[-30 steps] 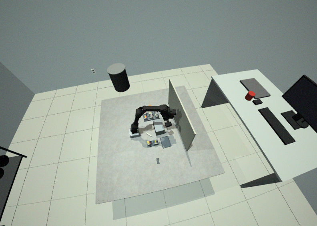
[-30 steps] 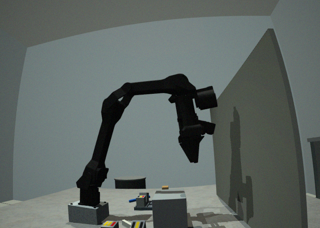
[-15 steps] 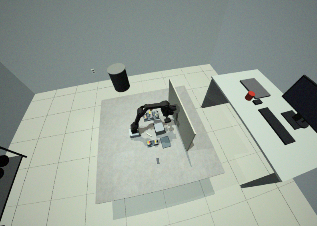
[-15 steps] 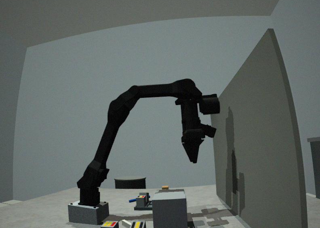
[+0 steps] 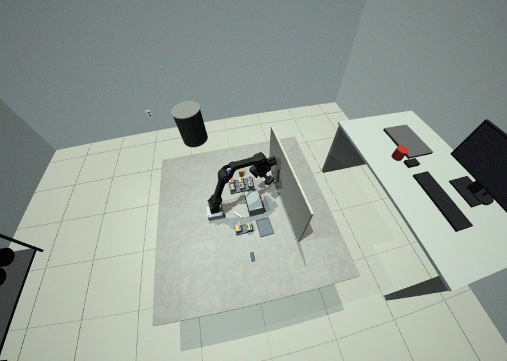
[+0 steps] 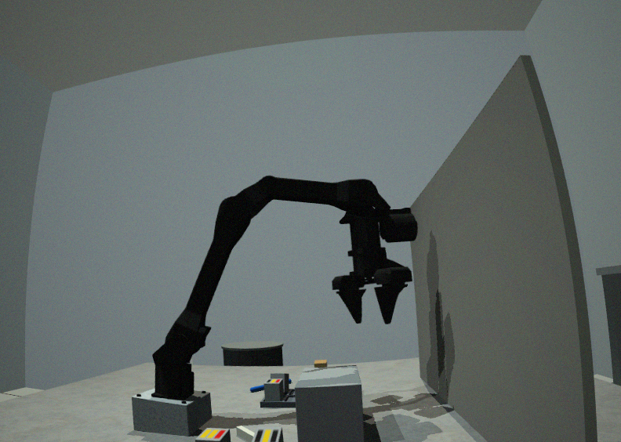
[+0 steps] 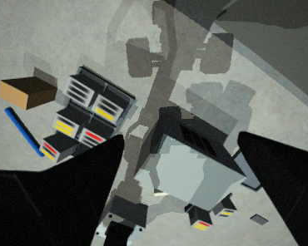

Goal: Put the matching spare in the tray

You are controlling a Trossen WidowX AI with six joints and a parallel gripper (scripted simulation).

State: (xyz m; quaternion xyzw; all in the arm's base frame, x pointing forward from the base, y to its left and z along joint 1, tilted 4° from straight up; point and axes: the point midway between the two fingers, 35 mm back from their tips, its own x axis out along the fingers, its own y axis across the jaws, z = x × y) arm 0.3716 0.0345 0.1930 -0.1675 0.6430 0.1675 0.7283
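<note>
My gripper (image 6: 372, 320) (image 7: 180, 138) is open and empty, pointing down high above the large grey box (image 5: 254, 201) (image 6: 328, 410) (image 7: 179, 172), which seems to be the mounted unit. Black bars show on its shaded side facing the partition. The rack (image 7: 131, 103) holds several dark blocks with striped white labels: one label (image 7: 78, 91) has black bars, others include yellow or red. My left finger hides part of the rack. Two more blocks, one red-yellow (image 5: 238, 228) (image 7: 201, 224) and one yellow-black (image 5: 249, 226) (image 7: 226, 212), stand beside the flat grey tray (image 5: 264, 226) (image 7: 249, 171).
A tall partition (image 5: 291, 181) (image 6: 491, 257) stands close beyond the gripper. An orange block (image 6: 320, 363) (image 7: 14, 94) and a blue stick (image 7: 23, 131) lie beyond the rack. A pale stick (image 5: 238, 214) lies near the arm's base. A small grey piece (image 5: 252, 256) (image 7: 259, 219) lies past the tray.
</note>
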